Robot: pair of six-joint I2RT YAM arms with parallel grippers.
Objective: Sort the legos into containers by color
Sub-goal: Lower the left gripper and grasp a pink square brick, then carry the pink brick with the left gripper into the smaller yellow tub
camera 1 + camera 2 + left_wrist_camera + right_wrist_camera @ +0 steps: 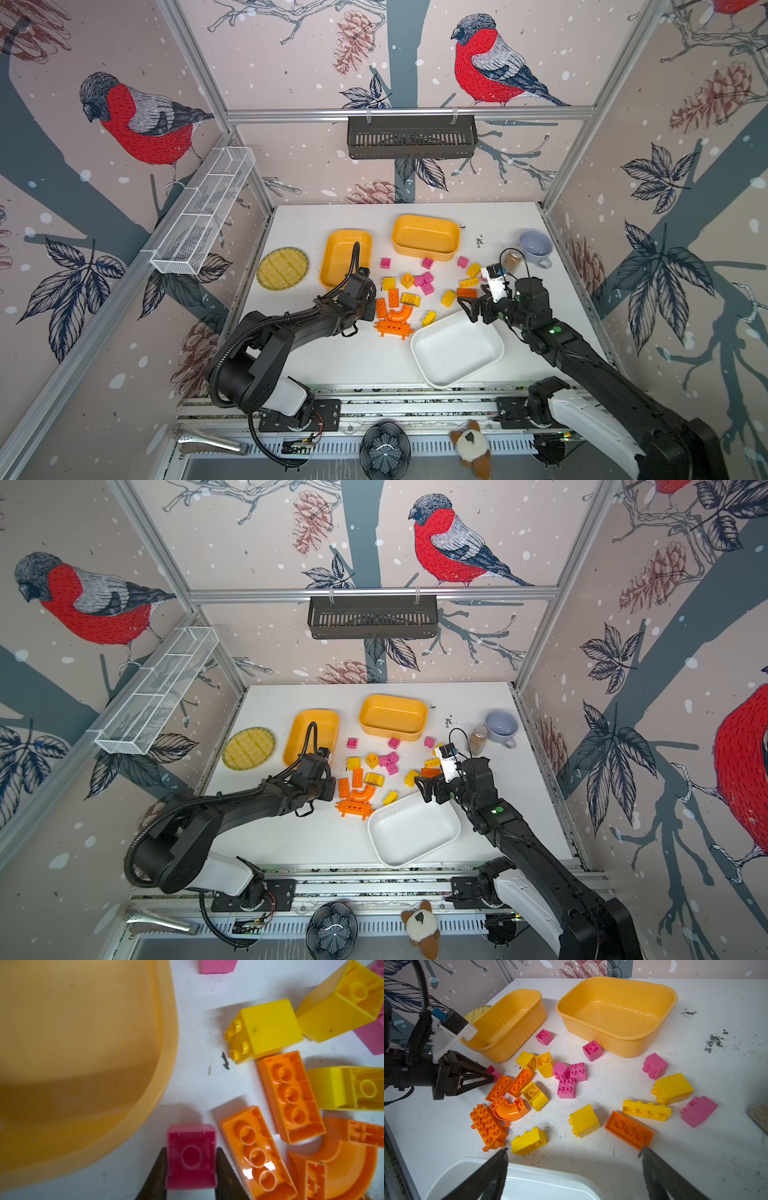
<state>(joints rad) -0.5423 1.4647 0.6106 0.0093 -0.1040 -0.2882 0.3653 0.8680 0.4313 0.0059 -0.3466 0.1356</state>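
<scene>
The left tool (191, 1150) is pinching a pink cube (190, 1160). One finger presses on each side wall, and the cube's hollow underside faces the wrist camera. The cube is just beside the near right corner of the left yellow-orange tub (338, 253) and just left of two orange plates (291, 1097), which lie hollow side up. Whether the cube rests on the counter (332, 361) or is raised off it cannot be told.

An orange arch (340, 1157) lies at the near ends of the plates. A yellow cube (268, 1028) lies on its side just beyond their far ends.

The other legos (566, 1088) are spread loose over the middle of the counter. They lie between the left tub, the far yellow-orange tub (426, 239) and the white tub (457, 353), all outside the tubs.

The right tool (574, 1150) is spread wide and grips nothing. It hangs over the far rim of the white tub, which sits at the near right of the counter.

A woven plate (283, 268) lies left of the left tub. A grey-blue cup (535, 245) and a small jar (513, 259) stand at the far right.
</scene>
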